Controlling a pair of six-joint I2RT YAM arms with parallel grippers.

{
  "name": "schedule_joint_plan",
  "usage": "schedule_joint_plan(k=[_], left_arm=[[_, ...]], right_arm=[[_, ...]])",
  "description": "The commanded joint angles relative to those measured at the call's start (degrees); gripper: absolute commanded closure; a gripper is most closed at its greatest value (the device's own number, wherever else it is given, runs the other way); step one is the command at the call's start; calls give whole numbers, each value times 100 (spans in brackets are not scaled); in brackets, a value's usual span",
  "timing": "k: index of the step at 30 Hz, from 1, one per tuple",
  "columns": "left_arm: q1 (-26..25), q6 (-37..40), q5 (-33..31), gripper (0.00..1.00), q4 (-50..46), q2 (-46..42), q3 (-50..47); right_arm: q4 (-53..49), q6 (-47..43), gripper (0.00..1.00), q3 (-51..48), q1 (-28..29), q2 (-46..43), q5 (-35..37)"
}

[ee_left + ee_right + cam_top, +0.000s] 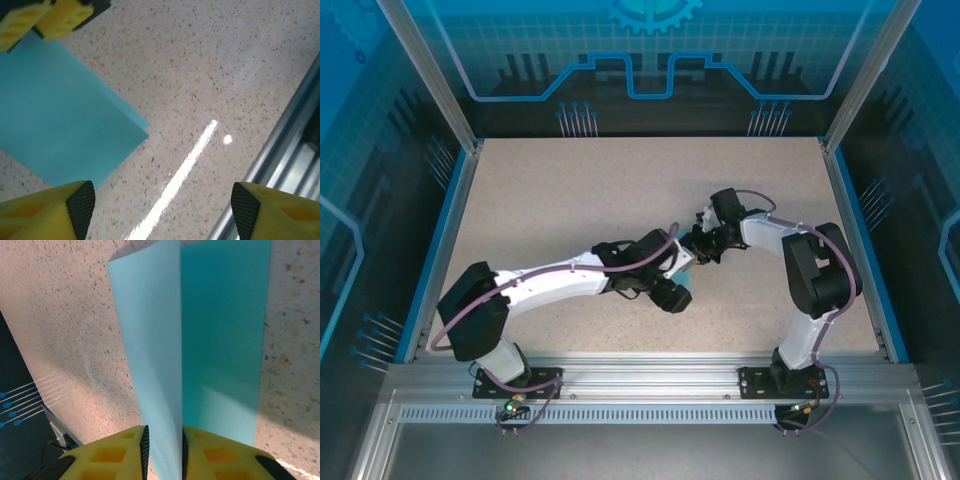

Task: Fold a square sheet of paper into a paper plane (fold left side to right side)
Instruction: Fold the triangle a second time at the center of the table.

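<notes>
The square sheet of paper (60,115) is light blue and lies on the speckled table, with two layered edges showing at its corner. Under the two wrists only a sliver of the sheet (687,273) shows from above. My left gripper (162,205) is open over bare table just beside the sheet's corner, with nothing between its fingers. My right gripper (163,450) stands at the sheet's edge. Its jaws are narrowed to a small gap, and a raised, curling flap (150,340) of the sheet runs up between its pads. The rest of the paper (220,330) lies flat beyond. Both grippers, left (678,292) and right (700,248), meet mid-table.
The right gripper's yellow fingers (55,17) reach over the sheet's far side in the left wrist view. An aluminium rail (280,150) runs along the table's near edge. Blue frame walls (440,240) border the speckled beige tabletop (570,190).
</notes>
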Motion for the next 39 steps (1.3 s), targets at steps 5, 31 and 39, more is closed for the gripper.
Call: schedule_joint_plan(k=[5,31,39], left_arm=[[-523,234,-1145,20,-875,963,884],[-674,55,-2263,55,-1072,2017,1555],[-674,39,-2123,79,-932,1738,1381]], right_arm=[[-326,-63,78,181,-84,132,-177],[-494,-150,79,215,-85,150,-75],[-705,-325,79,303,-75,188,74]])
